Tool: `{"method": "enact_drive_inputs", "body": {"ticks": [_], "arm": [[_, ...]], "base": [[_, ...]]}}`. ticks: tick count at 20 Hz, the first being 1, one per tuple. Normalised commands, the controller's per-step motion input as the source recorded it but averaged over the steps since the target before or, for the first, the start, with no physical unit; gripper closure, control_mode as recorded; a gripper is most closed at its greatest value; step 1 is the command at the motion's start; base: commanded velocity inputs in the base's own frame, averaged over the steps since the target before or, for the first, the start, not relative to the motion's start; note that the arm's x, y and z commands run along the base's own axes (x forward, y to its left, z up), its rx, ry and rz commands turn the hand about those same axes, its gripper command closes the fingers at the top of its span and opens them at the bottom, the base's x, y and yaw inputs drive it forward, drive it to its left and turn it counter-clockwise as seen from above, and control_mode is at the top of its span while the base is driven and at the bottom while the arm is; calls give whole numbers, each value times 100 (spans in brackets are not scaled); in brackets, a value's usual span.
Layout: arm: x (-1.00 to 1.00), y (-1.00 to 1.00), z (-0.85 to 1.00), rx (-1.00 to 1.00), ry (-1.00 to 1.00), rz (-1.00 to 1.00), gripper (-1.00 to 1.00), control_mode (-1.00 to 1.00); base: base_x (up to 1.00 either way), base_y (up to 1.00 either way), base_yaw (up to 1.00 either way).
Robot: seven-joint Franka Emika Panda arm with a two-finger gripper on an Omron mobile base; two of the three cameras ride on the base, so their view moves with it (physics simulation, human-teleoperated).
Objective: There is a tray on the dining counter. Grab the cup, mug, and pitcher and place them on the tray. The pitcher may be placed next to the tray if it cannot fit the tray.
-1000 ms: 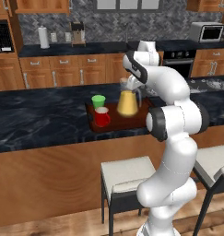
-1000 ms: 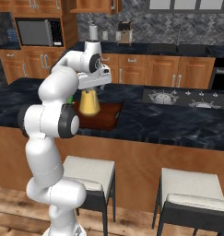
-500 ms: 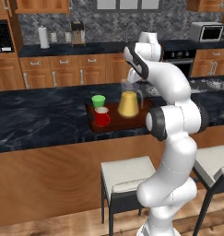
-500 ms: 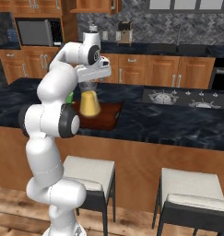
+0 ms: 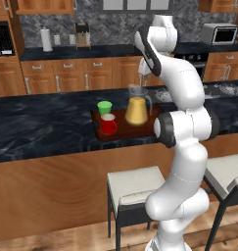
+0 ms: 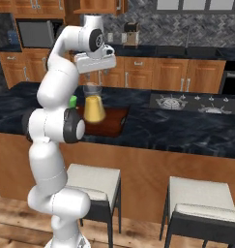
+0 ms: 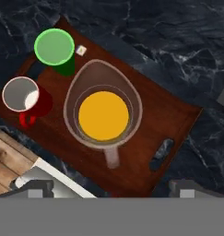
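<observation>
so the claw (image 6: 95,73) has been lifted clear of the pitcher (image 5: 136,105) over the last second, and it's parked above it now with the jaws spread wide and nothing held between them. in the earlier shots it was sitting lower, right around the pitcher's rim; now a clear gap can be seen between the two.

nearest the front edge, the red mug (image 7: 22,97) is stood on the tray (image 7: 165,120) with its handle pointed toward the stools. just behind it the green cup (image 7: 55,48) is set upright, also on the board. beside both, more toward the middle, the pitcher is stood upright with its yellow-orange contents visible from above, handle turned toward the near side. plenty of bare wood is left on the far end by the cut-out grip.

the tray itself is laid on the black marbled table (image 5: 42,130), close to its near edge.

all three pieces being on the board, the job can probably be called done, with only the arm to be pulled back.
</observation>
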Motion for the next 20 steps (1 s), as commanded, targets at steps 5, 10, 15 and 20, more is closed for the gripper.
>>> {"method": "enact_drive_inputs", "body": {"ticks": [5, 10, 15, 20], "arm": [[-96, -31, 43, 0, 0, -16, -100, -100], [-100, -23, 14, 0, 0, -20, -100, -100], [-100, -7, 0, 0, 0, -20, -100, -100], [-100, 0, -5, 0, 0, -17, -100, -100]], "base": [[0, 0, 0], [0, 0, 0], [0, 0, 0], [0, 0, 0]]}}
